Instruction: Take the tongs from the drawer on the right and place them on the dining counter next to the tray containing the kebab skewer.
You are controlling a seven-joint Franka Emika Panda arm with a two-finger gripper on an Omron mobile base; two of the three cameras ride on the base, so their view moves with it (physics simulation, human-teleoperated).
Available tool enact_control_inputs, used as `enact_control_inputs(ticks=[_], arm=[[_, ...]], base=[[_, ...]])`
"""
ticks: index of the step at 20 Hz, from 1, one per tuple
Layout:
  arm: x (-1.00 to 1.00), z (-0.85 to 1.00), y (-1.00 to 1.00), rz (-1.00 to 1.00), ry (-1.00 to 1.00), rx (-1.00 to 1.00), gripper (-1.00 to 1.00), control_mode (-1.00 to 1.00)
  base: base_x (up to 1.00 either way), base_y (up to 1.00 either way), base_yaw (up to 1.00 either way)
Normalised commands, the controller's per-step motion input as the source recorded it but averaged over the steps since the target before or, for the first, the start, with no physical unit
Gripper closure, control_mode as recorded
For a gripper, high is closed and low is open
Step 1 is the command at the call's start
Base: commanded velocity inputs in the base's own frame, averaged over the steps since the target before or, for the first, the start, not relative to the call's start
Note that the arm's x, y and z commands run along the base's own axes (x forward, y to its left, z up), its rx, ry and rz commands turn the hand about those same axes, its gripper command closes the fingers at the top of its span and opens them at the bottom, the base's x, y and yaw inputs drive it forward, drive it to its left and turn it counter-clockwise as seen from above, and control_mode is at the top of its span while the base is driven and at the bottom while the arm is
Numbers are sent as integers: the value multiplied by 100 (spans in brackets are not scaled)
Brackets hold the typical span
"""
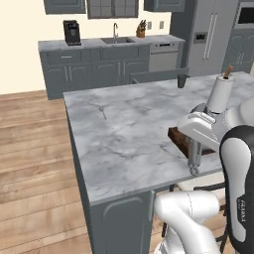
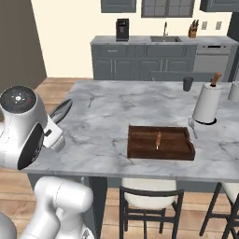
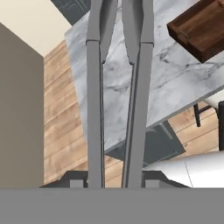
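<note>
Gripping the tongs (image 3: 116, 87) at centre frame, the closed pincer (image 3: 113, 179) hangs above the marble tabletop (image 3: 175, 83), tray (image 3: 199, 28) upper right.

arm: glossy white rounded segments | joints: black bands | red dot on round grey cap

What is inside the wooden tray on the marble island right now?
In the right base view the tray holds one kebab skewer, lying near its middle; the rest of the floor is bare. In the left base view the gripper and tongs cover most of it.
</note>
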Motion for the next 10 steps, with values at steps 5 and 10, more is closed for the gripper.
enact_control_inputs(ticks=[5, 10], arm=[[0, 0, 0, 0, 0, 0, 100, 100], [14, -3, -18, 0, 3, -1, 100, -100]], base=[[78, -75, 4], [13, -21, -1]])
